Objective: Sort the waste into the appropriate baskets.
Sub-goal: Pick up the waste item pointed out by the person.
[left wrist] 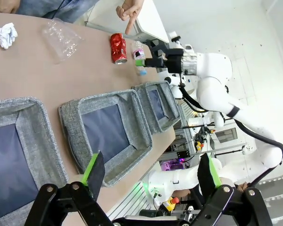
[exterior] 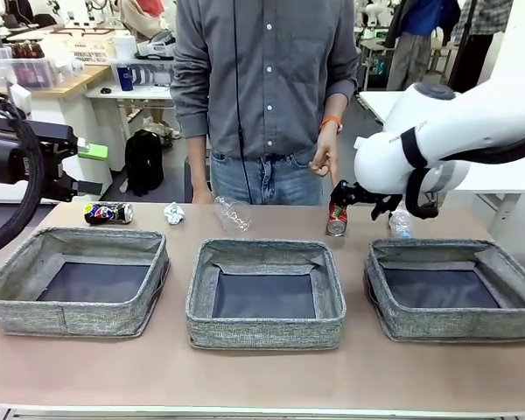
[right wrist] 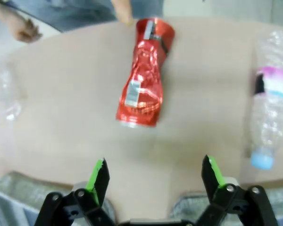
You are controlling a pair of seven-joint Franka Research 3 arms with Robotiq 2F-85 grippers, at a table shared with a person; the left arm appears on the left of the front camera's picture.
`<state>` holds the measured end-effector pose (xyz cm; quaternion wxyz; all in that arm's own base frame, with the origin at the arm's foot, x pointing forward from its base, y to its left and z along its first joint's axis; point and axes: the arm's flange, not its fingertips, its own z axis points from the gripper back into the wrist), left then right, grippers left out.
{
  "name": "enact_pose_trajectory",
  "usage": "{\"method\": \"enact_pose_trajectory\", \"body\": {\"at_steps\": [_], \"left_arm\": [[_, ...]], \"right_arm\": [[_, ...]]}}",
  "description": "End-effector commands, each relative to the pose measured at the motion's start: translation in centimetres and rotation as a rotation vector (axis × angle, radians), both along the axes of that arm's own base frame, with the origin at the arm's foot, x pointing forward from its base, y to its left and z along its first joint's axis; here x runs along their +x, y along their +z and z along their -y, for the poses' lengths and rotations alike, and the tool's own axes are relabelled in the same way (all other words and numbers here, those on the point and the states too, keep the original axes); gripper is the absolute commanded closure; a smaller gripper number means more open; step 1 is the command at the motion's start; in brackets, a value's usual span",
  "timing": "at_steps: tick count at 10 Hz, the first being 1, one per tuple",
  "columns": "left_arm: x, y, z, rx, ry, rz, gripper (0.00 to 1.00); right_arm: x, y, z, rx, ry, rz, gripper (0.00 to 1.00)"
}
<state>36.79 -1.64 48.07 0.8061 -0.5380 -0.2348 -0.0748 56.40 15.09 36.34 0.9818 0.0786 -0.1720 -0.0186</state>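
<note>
The wide, smooth, light brown table (exterior: 262, 376) carries three shallow rectangular baskets of grey woven fabric with soft walls and darker flat bases, set in one row along the near side: one at the left (exterior: 17, 302), one in the middle (exterior: 262, 331), one at the right (exterior: 455, 328), and nothing lies inside them. A person in a grey shirt and jeans stands at the far edge, and the person's hand (exterior: 324, 157) points one finger down, just above the crushed can. The right gripper (right wrist: 153, 172) hangs over the far part of the table behind the right basket, its jaws wide apart and holding nothing; the red can and the bottle lie before it. The left gripper (exterior: 92, 168) is raised beside the left end of the table, also spread open and empty. Behind the baskets lie the waste items. The clear, ribbed water bottle with a pink label and a pale blue cap (right wrist: 269, 108) lies at the right, near the red crushed metal can (right wrist: 144, 75), which is dented in the middle. The clear, thin plastic cup (exterior: 232, 213) lies on its side behind the middle basket. The dark blue-black can (exterior: 108, 213) lies on its side behind the left basket, and the small crumpled white paper ball (exterior: 174, 213) is just right of it.
</note>
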Motion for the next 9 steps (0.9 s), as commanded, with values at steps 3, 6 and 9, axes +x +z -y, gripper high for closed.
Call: {"method": "enact_pose_trajectory", "body": {"at_steps": [3,6,9], "left_arm": [[0.1,-0.1,0.2,-0.018,-0.003,0.030,0.00],[0.1,-0.1,0.2,-0.018,-0.003,0.030,0.00],[0.1,-0.1,0.2,-0.018,-0.003,0.030,0.00]], "right_arm": [[7.4,-1.9,-1.0,0.023,-0.137,-0.038,0.00],[9.9,-3.2,-0.8,0.046,-0.175,-0.001,0.00],[10.6,-3.9,-1.0,0.058,-0.180,-0.060,0.00]]}}
